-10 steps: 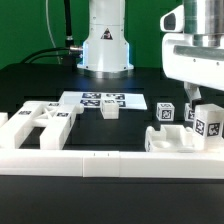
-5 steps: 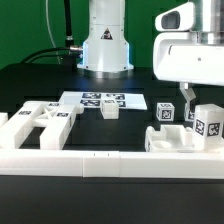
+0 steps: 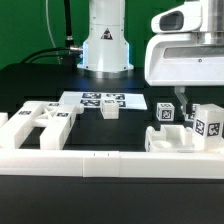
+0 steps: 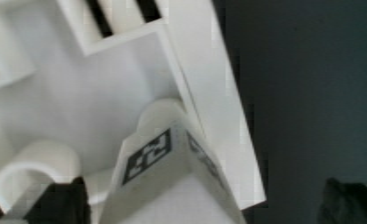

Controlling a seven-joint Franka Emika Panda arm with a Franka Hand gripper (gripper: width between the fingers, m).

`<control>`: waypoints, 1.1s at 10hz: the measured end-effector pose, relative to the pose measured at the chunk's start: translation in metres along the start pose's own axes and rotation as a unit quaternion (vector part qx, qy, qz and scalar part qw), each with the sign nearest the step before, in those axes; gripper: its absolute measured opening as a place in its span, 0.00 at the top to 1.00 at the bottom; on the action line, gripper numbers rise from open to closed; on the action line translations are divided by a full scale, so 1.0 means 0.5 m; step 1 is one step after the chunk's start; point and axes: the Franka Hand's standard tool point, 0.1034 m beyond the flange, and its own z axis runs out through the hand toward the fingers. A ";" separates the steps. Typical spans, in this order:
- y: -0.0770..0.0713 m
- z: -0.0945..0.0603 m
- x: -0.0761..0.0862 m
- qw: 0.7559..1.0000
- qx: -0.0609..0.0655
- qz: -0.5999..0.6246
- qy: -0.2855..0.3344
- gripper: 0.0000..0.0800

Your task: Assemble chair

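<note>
- The gripper [image 3: 182, 97] is seen released: its 2 fingers are spread wide and nothing is clasped between them.
- It is held above the group of parts at the exterior view's right, clear of them.
- In the wrist view, a dark fingertip [image 4: 52, 200] is seen at either side, with a white panel [image 4: 91, 110] and a tagged part [image 4: 153, 150] beneath.
- The chair [image 3: 175, 141] is not yet joined; its loose white parts are spread over the black counter [image 3: 25, 90], behind a low white wall [image 3: 90, 160].
- A slotted frame [image 3: 40, 120] is laid flat at the exterior view's left.
- A small block [image 3: 110, 110] is set just in front of the marker board [image 3: 100, 99], near the middle.
- At the exterior view's right, a cube [image 3: 163, 113] and a tall block [image 3: 208, 122], both tagged, are stood near each other, with a low piece in front of them.
- The arm's base [image 3: 105, 45] is seen at the back.
</note>
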 end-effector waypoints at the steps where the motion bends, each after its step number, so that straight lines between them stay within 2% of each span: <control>1: 0.000 -0.001 0.001 0.999 0.000 -0.039 0.001 0.19; 4: 0.003 0.000 0.001 0.992 -0.001 -0.126 0.000 0.19; 7: 0.005 0.001 0.001 0.975 -0.002 -0.222 0.000 0.19; 9: 0.003 0.002 0.002 0.943 -0.020 -0.331 0.001 0.19; 11: 0.002 0.003 0.006 0.912 -0.032 -0.409 -0.004 0.19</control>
